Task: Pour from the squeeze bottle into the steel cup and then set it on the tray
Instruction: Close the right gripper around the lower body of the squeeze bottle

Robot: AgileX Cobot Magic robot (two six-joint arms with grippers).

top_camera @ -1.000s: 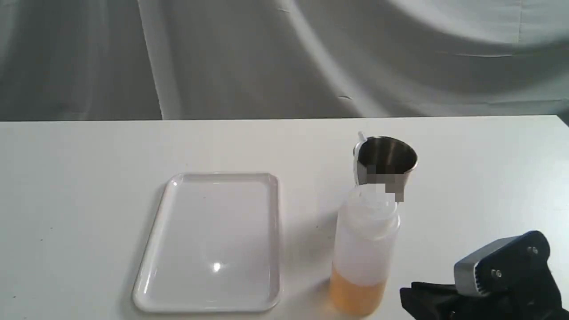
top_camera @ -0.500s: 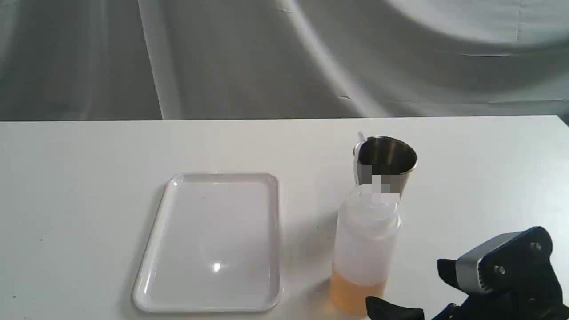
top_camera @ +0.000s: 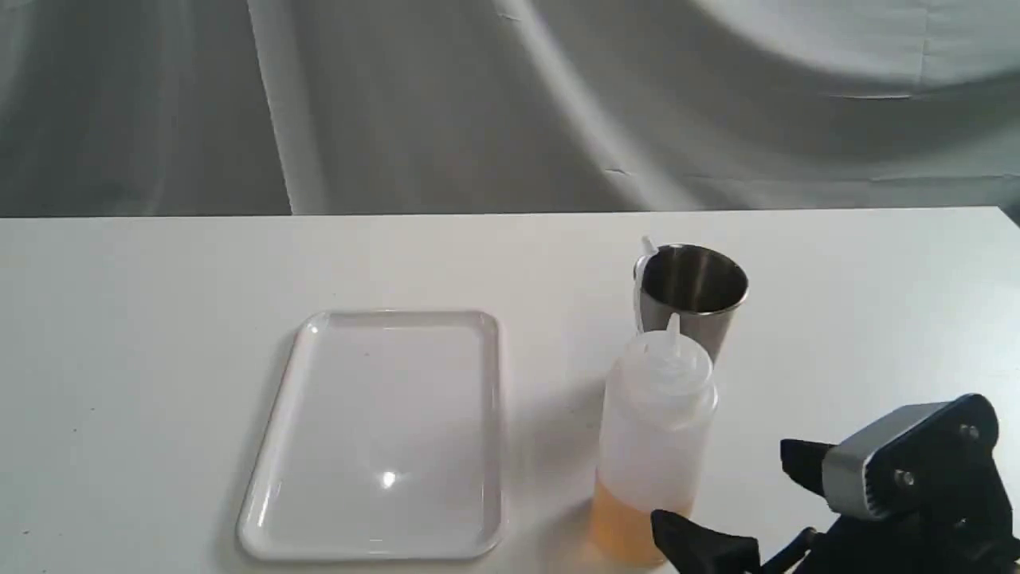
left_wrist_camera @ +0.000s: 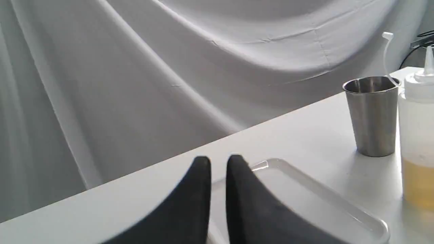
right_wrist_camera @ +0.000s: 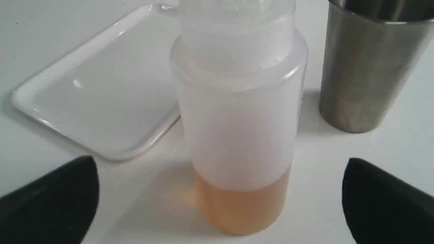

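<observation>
The squeeze bottle (top_camera: 653,434) stands upright on the white table, amber liquid in its lower third, nozzle up and cap strap hanging free. Just behind it stands the steel cup (top_camera: 692,293), upright. The white tray (top_camera: 382,434) lies flat to the bottle's left with nothing on it. My right gripper (top_camera: 737,506) is open at the near right, one finger in front of the bottle's base and one to its right, not touching. In the right wrist view the bottle (right_wrist_camera: 237,135) stands ahead of the wide-spread fingertips (right_wrist_camera: 54,200). My left gripper (left_wrist_camera: 218,169) is shut, hovering near the tray (left_wrist_camera: 305,203).
A grey draped cloth hangs behind the table's far edge. In the left wrist view the cup (left_wrist_camera: 373,115) and bottle (left_wrist_camera: 417,135) stand side by side past the tray. The left arm does not show in the exterior view.
My right gripper has opened wide; one finger now reaches in front of the bottle's base. Bottle, cup and tray have not moved.
</observation>
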